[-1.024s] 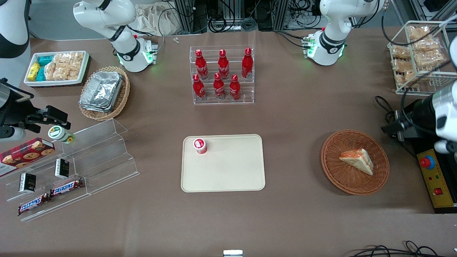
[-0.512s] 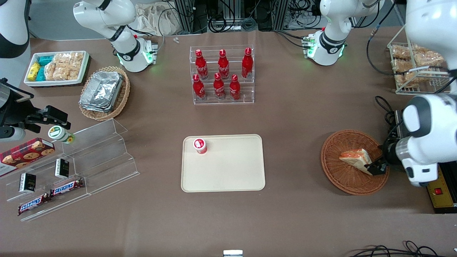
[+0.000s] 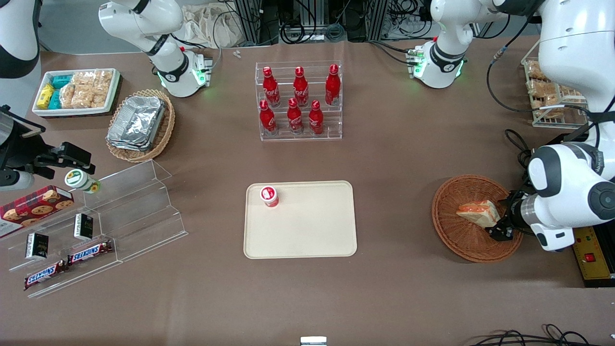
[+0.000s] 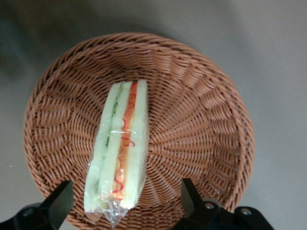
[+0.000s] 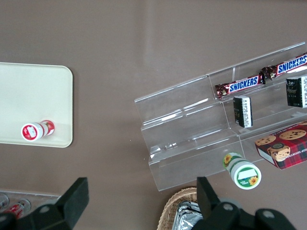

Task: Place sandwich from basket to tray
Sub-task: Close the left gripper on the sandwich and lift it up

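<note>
End effector over basketed sandwich

Brown woven wicker in the basket, ribbed and matt, toward the working arm's end of the table. Clear glossy film, crinkled at one end, around the sandwich, over soft pale bread. Matt black fingers on the gripper, spread either side of the wrapped wedge, below a glossy white arm shell. Smooth cream plastic, dull sheen, for the tray at mid-table. Flat matt brown covering on the tabletop. Crinkled shiny foil containers near the parked arm's end. Clear glossy acrylic shelf there too.
</note>
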`<state>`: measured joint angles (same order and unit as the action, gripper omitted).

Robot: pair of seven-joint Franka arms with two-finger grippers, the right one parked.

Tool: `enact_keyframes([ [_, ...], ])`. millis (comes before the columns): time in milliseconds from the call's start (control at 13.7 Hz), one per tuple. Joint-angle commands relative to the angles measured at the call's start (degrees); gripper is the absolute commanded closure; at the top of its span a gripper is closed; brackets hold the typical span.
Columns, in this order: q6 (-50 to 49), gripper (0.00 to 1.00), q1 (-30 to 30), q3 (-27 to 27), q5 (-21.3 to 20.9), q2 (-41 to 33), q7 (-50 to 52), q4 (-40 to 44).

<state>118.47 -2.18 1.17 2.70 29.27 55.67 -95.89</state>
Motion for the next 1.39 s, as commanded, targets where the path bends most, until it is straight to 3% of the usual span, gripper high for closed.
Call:
enact_keyframes([
  [0, 6.05, 0.0, 0.25, 0.15, -0.32, -1.59, 1.72, -5.87],
  [293, 8.71, 0.0, 0.25, 0.32, -0.24, -1.59, 1.98, -8.87],
  [366, 8.97, 0.16, 0.07, 0.32, -0.23, -1.33, 2.5, -8.79],
  [439, 9.41, 0.58, -0.01, 0.32, -0.15, -1.24, 2.94, -8.87],
  [512, 9.67, 0.89, -0.01, 0.32, -0.23, -1.06, 3.04, -8.87],
  [585, 9.67, 1.0, -0.01, 0.32, -0.23, -0.89, 2.95, -8.79],
  [878, 6.27, 1.0, 0.16, 0.15, -0.67, -4.99, 0.33, -8.61],
  [1098, -8.64, 1.0, 0.78, -0.38, -0.41, -10.89, -8.96, -4.41],
  [1317, -14.76, 1.0, 1.65, -6.24, -0.41, -14.06, -21.27, -1.75],
])
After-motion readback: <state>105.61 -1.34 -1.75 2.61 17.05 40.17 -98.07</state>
